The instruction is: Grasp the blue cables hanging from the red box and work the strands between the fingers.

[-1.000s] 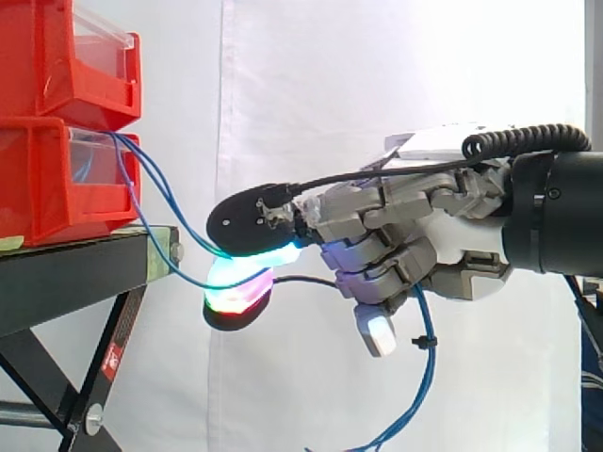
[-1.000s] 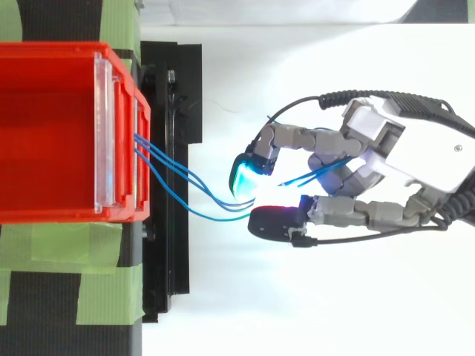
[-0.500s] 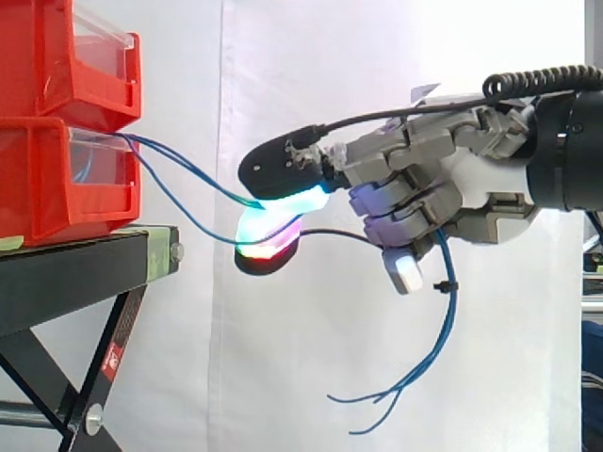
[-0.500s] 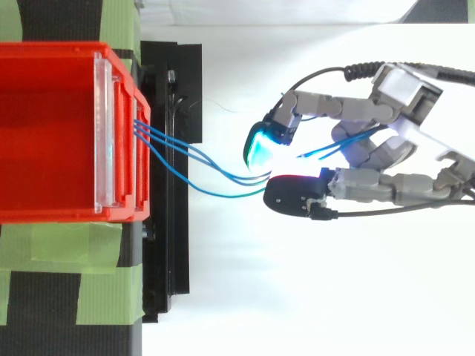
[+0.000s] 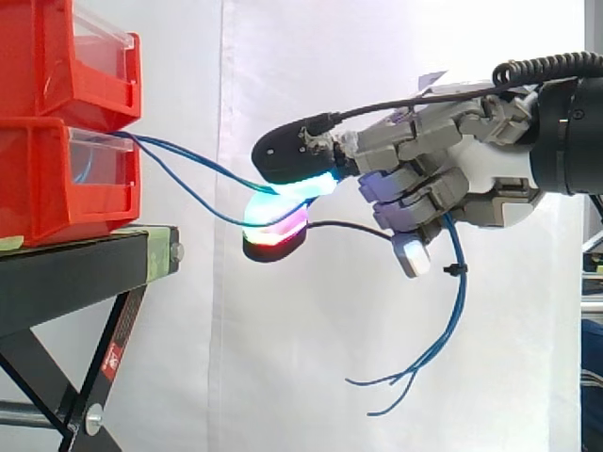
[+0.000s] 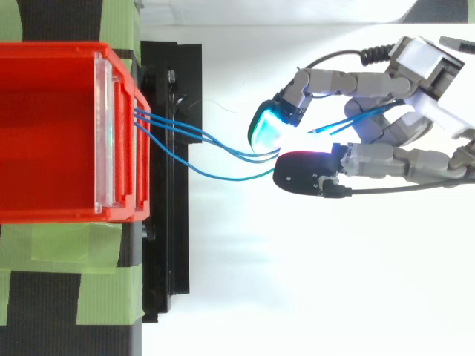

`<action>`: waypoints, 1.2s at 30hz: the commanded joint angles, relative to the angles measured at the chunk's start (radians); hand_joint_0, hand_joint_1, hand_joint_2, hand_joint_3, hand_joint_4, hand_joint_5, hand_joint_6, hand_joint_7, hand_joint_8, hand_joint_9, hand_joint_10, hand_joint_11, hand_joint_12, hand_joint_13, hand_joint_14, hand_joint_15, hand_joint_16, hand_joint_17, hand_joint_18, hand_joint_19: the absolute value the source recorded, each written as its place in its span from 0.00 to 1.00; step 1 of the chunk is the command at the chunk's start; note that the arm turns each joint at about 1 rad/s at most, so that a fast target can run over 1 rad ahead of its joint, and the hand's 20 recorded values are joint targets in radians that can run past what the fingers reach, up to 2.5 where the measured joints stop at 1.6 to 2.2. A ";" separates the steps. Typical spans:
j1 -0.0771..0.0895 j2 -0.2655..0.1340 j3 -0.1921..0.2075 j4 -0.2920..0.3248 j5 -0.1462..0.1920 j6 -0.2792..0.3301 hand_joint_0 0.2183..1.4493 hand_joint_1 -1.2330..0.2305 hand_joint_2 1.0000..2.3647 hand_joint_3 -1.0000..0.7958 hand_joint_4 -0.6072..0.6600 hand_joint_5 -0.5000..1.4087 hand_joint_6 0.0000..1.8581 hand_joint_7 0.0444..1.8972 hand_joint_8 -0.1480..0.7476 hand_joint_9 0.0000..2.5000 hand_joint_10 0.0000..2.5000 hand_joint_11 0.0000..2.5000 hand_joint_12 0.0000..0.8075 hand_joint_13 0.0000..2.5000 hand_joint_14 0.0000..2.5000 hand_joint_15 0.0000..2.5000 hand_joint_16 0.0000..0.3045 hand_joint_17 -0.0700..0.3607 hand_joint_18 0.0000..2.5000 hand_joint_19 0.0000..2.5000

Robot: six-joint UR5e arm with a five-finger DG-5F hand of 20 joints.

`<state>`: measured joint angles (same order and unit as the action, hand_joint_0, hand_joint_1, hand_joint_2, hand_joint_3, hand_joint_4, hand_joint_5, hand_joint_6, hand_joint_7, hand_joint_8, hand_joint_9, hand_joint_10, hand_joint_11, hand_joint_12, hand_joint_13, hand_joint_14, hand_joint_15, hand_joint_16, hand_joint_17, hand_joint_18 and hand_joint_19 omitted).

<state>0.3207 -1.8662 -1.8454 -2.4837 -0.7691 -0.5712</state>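
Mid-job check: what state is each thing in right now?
hand: shut on the blue cables, pinched between its pads
blue cables: sagging from the lower red bin to the hand, free ends dangling below it
lower red bin: upright on the black stand
upper red bin: stacked on the lower one

Dark cylindrical wrist [image 5: 570,137] enters from the right edge, roughly level. Grey-and-white robot hand [image 5: 476,184] points left, seen side-on. Thumb and a finger are stretched forward with their pads [image 5: 287,155] pressed together, the upper glowing cyan, the lower green to red, pinching thin blue cables [image 6: 223,147]. Other fingers are curled in under the palm, a white-lit tip pointing down. Top view: the hand [image 6: 434,111] comes in from the right, its cyan-green pad [image 6: 267,130] meeting the black-backed pad [image 6: 300,172] at the tips.
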 commanded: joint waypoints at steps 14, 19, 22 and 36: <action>-0.017 -0.001 0.000 0.002 -0.019 -0.033 0.48 0.37 0.01 0.35 0.69 0.62 0.00 0.74 0.76 0.71 1.00 1.00 0.85 0.78 1.00 0.68 0.80 0.58 1.00 0.24; -0.020 -0.001 0.000 0.000 -0.019 -0.033 0.51 0.37 0.01 0.51 0.74 0.61 0.01 0.67 0.76 0.71 1.00 1.00 0.85 0.78 1.00 0.68 0.80 0.58 1.00 0.24; -0.022 -0.001 0.000 0.000 -0.021 -0.033 0.54 0.36 0.08 0.59 0.79 0.59 0.01 0.60 0.76 0.71 1.00 1.00 0.85 0.78 1.00 0.68 0.80 0.58 1.00 0.24; -0.029 0.001 0.000 -0.001 -0.081 -0.096 0.51 0.38 0.16 0.53 0.79 0.57 0.01 0.57 0.76 0.71 1.00 1.00 0.85 0.78 1.00 0.68 0.80 0.58 1.00 0.24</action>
<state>0.2952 -1.8655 -1.8454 -2.4850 -0.8351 -0.6353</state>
